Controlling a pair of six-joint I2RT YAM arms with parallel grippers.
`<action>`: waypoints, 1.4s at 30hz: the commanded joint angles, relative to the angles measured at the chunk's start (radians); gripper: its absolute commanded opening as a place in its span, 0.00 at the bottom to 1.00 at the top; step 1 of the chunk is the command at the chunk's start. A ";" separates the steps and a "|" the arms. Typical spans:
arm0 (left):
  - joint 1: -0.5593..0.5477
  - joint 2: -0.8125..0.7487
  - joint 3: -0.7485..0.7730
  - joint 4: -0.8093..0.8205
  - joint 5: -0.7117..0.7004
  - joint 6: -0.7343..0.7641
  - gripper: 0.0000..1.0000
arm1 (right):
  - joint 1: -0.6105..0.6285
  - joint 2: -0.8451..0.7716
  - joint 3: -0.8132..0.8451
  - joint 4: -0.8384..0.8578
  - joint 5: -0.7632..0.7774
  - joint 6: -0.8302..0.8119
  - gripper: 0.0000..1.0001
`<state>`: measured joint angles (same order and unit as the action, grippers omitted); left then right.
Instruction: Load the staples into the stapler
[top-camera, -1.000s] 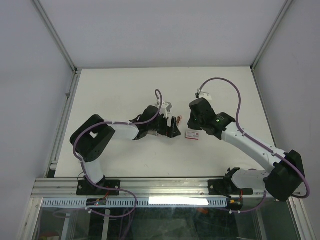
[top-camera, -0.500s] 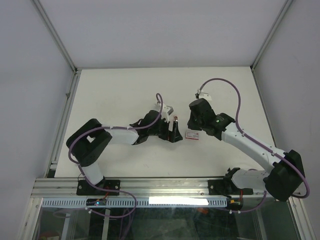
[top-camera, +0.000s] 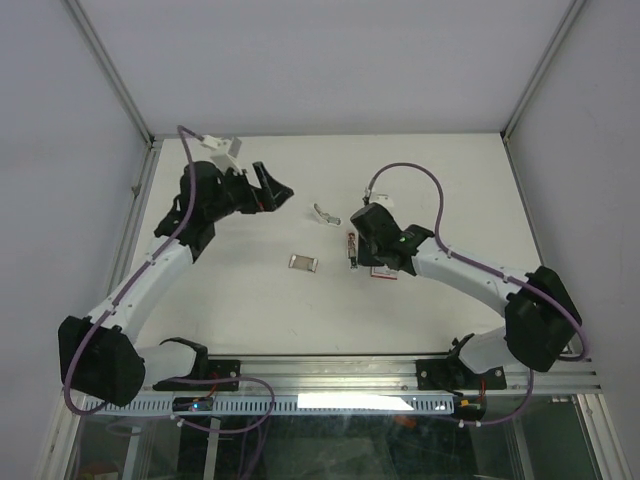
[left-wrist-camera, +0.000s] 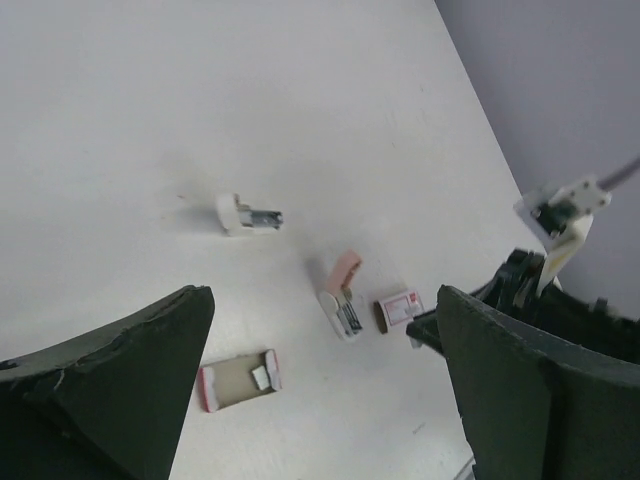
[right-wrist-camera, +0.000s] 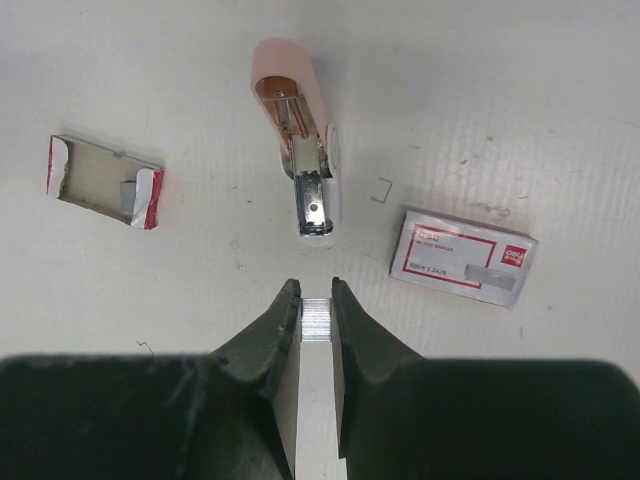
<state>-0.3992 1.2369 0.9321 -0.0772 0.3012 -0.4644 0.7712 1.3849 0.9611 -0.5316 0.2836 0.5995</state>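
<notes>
Table (top-camera: 300, 160): white, carrying all items. All positions are given from the stapler, as seen in the top view.

Left arm (top-camera: 150, 270): extended well away to the left of the stapler and toward the far side. Left claw (top-camera: 268, 190): fingers spread wide apart, gripping nothing, off the table surface.

Right arm (top-camera: 470, 275): reaches in from the right of the stapler. Right claw (right-wrist-camera: 316, 298): fingers drawn together and clamped on a strip of staples (right-wrist-camera: 316, 320), tips just short of the stapler's silvery end, not touching it.

Staple box (right-wrist-camera: 462, 256): red and white, closed, flat on the table, near the stapler on its right and toward the arm bases.

Box tray (right-wrist-camera: 103, 181): open, red ends, a small grey item inside; lies apart from the stapler on its left.

Stapler (right-wrist-camera: 303, 140): on the table at mid-width, opened up, pink end away from the right claw, metal parts exposed.

White piece (left-wrist-camera: 248, 214): small, with a metal tongue; left of the stapler, toward the far side, apart from it.

Loose staple (right-wrist-camera: 379, 189): single, between stapler and staple box.
</notes>
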 joint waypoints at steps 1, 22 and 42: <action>0.152 -0.065 0.119 -0.189 0.151 0.044 0.99 | 0.032 0.062 0.076 0.080 0.061 -0.014 0.15; 0.269 -0.194 0.056 -0.229 -0.197 0.207 0.99 | 0.055 0.302 0.149 0.165 0.159 -0.093 0.14; 0.271 -0.185 0.053 -0.227 -0.172 0.196 0.99 | 0.065 0.315 0.087 0.205 0.196 -0.095 0.13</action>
<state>-0.1299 1.0645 0.9817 -0.3260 0.1280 -0.2771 0.8295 1.7058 1.0523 -0.3763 0.4347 0.5053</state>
